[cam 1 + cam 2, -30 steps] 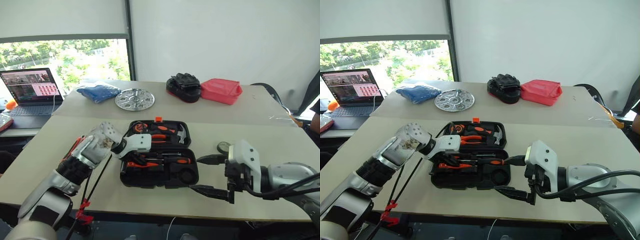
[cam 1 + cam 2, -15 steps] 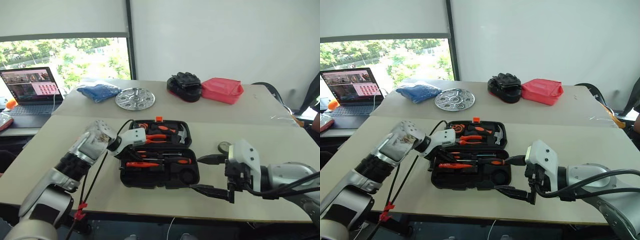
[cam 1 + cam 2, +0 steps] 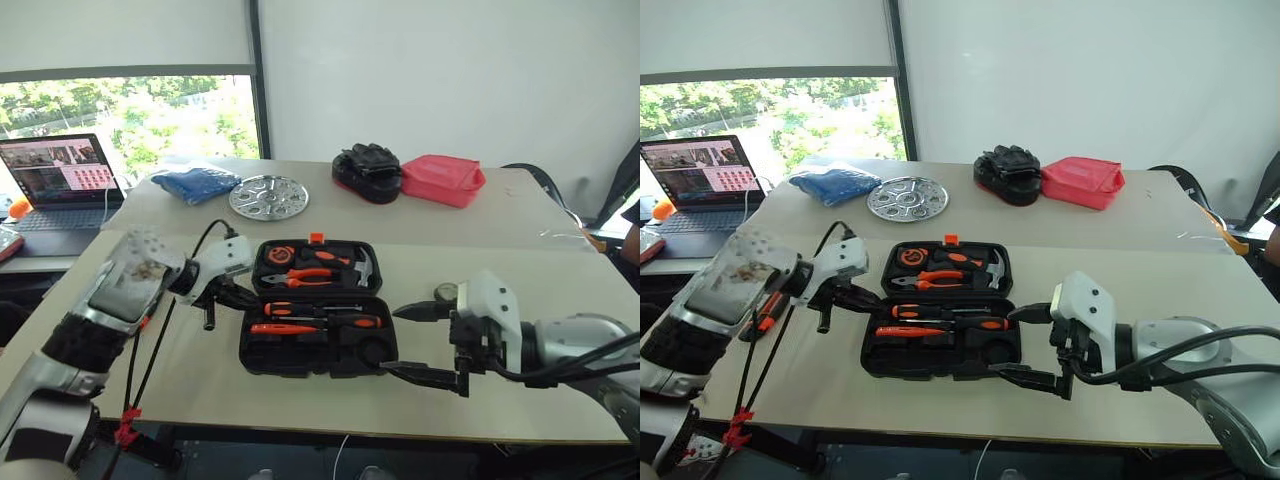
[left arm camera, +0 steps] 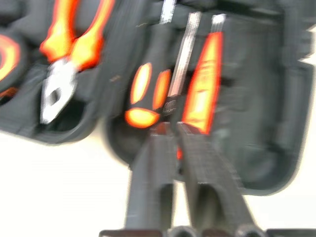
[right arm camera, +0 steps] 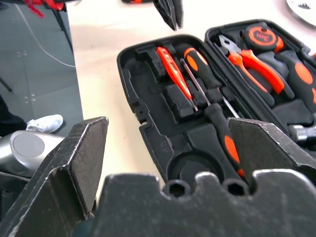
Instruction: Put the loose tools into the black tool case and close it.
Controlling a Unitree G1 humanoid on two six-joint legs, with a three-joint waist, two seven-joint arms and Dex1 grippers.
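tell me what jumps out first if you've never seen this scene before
The open black tool case lies mid-table, its orange-handled tools bright against the dark recesses. Either side hangs a gripper: the left gripper at the case's left edge, the right gripper with jaws wide by its right corner.

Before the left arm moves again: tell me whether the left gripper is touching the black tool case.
Apart. In the left eye view, the left gripper hangs beside the black tool case, with its fingertips over the case's left edge.

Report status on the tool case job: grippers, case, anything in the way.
Left gripper beside the case's left edge, holding nothing. Right gripper wide open, empty, at its right side. Black tool case lies open, screwdrivers seated. Nothing blocking the lid.
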